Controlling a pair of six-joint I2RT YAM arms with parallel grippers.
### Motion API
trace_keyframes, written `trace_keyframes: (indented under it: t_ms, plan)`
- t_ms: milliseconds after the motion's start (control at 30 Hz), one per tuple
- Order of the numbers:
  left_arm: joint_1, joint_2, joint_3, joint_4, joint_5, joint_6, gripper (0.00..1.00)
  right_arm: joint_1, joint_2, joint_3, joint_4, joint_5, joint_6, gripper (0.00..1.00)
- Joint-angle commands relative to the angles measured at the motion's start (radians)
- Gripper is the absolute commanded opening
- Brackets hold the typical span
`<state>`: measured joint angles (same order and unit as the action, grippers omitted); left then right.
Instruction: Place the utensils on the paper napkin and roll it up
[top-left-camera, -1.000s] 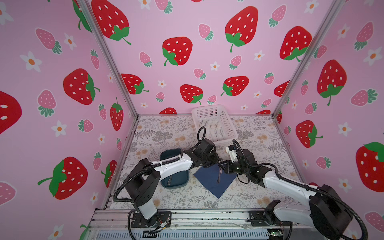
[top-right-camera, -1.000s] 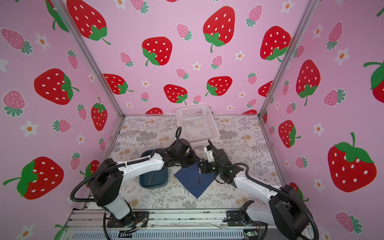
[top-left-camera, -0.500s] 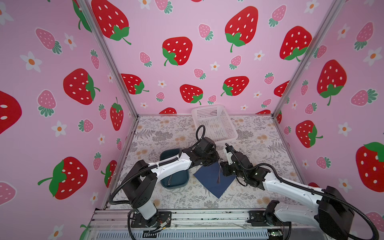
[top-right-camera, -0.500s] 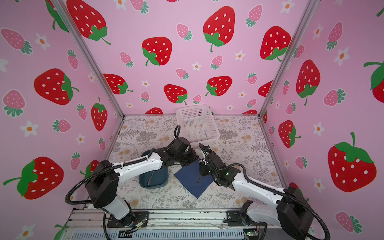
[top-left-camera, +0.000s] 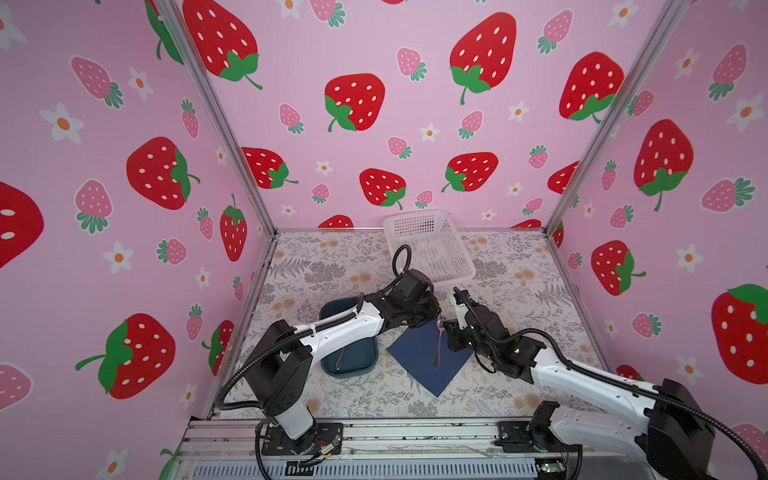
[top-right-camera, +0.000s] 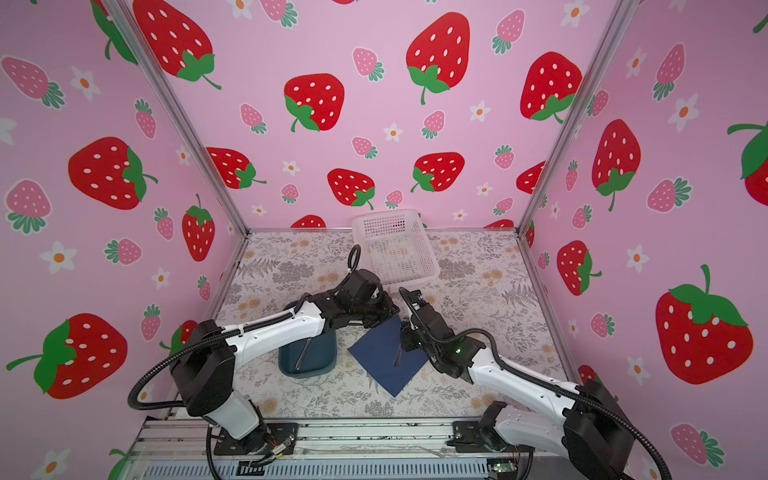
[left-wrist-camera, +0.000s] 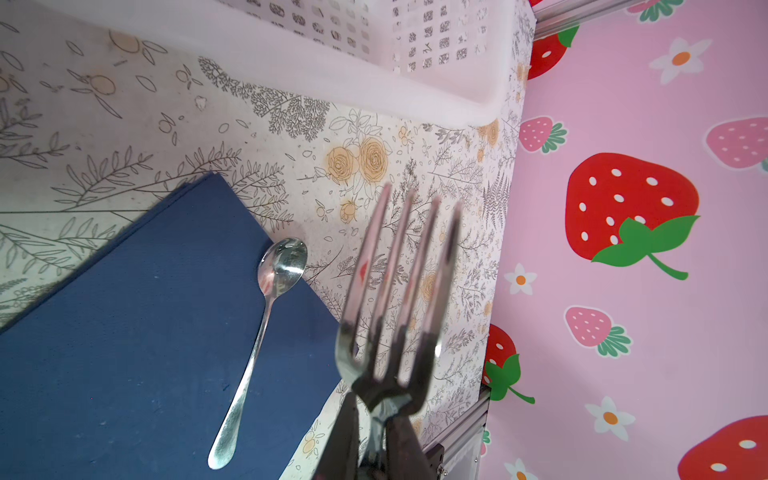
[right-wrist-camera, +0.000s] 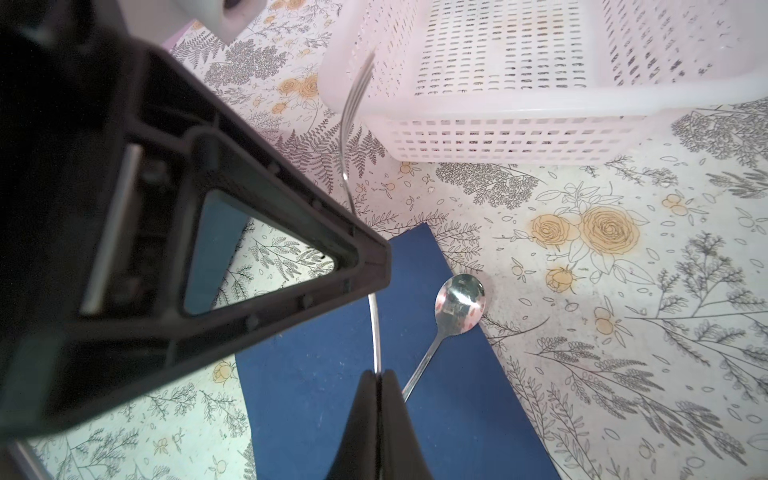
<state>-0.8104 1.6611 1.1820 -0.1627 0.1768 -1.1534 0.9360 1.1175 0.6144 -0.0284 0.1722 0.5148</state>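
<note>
Your left gripper (left-wrist-camera: 376, 436) is clamped on the fork (left-wrist-camera: 399, 291) at the neck. Its jaws are nearly closed with only the metal between them, and the tines stick out past the fingertips. Your right gripper (right-wrist-camera: 378, 415) is pinched fully closed on the same fork, on the thin handle seen edge-on. So both grippers have hold of it at once.

The fork hangs in the air and touches nothing below. Its handle end is over the far corner of the paper napkin (top-left-camera: 415, 361). The tines point out over the bare tabletop (top-left-camera: 519, 291) toward the basket (top-left-camera: 428, 249).

The napkin lies flat, turned like a diamond, near the middle of the tabletop's front edge. The teal tray (top-left-camera: 361, 357) sits just beside the napkin's left corner, with a narrow gap between them.

The spoon (top-left-camera: 438, 345) lies on the napkin along its far right edge. Its handle rests on the paper and its bowl pokes over the edge onto the tabletop. The right gripper's fingers overlap the spoon handle in the right wrist view, but they are well above it and do not touch it.

One more slim utensil (top-left-camera: 340, 357) lies inside the tray, running front to back, too small in both top views to tell which piece it is. The white perforated basket stands at the middle of the back edge, beyond both grippers and apart from the napkin.
</note>
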Motion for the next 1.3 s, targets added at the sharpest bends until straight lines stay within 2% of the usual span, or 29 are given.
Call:
trace_keyframes:
  t_ms: [0, 100, 200, 267, 367, 500, 633, 733, 900, 1033, 1133, 1267]
  plan:
    - [0.005, 0.022, 0.037, -0.045, 0.000, -0.010, 0.15, 0.017, 0.005, 0.005, -0.003, 0.055, -0.021, 0.00]
    - [0.003, 0.027, 0.036, -0.050, -0.005, -0.008, 0.12, 0.026, 0.016, 0.010, -0.006, 0.067, -0.019, 0.00]
    - [0.004, 0.027, 0.031, -0.039, -0.007, -0.008, 0.02, 0.030, 0.020, 0.009, 0.003, 0.066, -0.021, 0.00]
    - [0.004, 0.027, 0.032, -0.040, -0.007, -0.003, 0.00, 0.030, 0.024, 0.010, 0.007, 0.057, -0.018, 0.01]
    - [0.003, 0.022, 0.031, -0.043, -0.013, 0.010, 0.00, 0.030, 0.021, 0.003, 0.021, 0.025, -0.015, 0.06]
    - [0.004, 0.016, 0.013, -0.048, -0.023, 0.034, 0.00, 0.028, 0.013, -0.008, 0.035, -0.030, 0.005, 0.18]
    - [0.005, 0.005, -0.038, 0.015, -0.001, 0.041, 0.00, 0.024, 0.001, -0.023, 0.057, -0.071, 0.030, 0.24]
    - [0.006, -0.013, -0.073, 0.063, 0.006, 0.053, 0.00, -0.012, -0.019, -0.046, 0.092, -0.167, 0.070, 0.30]
    - [0.010, -0.051, -0.111, 0.106, 0.003, 0.073, 0.00, -0.151, -0.036, -0.142, 0.285, -0.492, 0.187, 0.39]
    - [0.018, -0.073, -0.147, 0.191, 0.056, 0.071, 0.00, -0.235, -0.013, -0.191, 0.395, -0.664, 0.233, 0.44]
    - [0.022, -0.077, -0.151, 0.234, 0.094, 0.081, 0.00, -0.252, 0.033, -0.174, 0.404, -0.743, 0.223, 0.45]
    - [0.028, -0.075, -0.154, 0.280, 0.143, 0.063, 0.00, -0.253, 0.077, -0.177, 0.452, -0.782, 0.221, 0.42]
